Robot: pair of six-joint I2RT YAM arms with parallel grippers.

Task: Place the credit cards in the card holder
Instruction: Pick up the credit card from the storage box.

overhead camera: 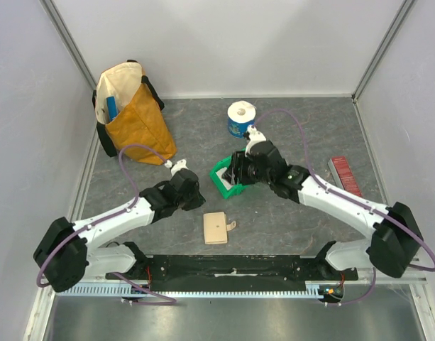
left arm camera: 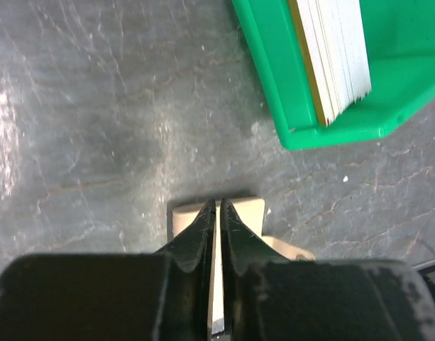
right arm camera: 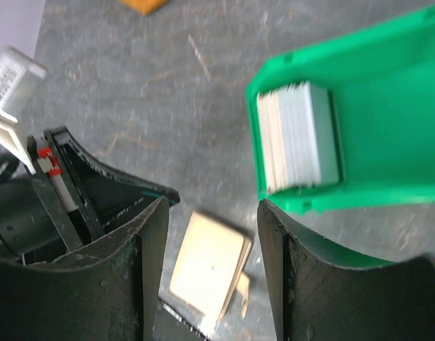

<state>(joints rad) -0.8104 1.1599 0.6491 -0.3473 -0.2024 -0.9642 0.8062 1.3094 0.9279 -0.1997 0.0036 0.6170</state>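
Keeps left gripper (left arm camera: 217, 206) empty, aimed at the holder (left arm camera: 250, 210), spreads right gripper (right arm camera: 213, 204) wide by the bin (right arm camera: 387, 85)'s stack (right arm camera: 302, 135); likely light, stiff, slick: pinch by an edge.

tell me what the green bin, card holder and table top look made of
Green bin: likely moulded plastic, smooth with a glossy sheen. Card holder: looks like soft tan leather or imitation, matte, with a small tab. Table top: a grey marbled sheet, perhaps vinyl or laminate, reflecting light and finely scratched.
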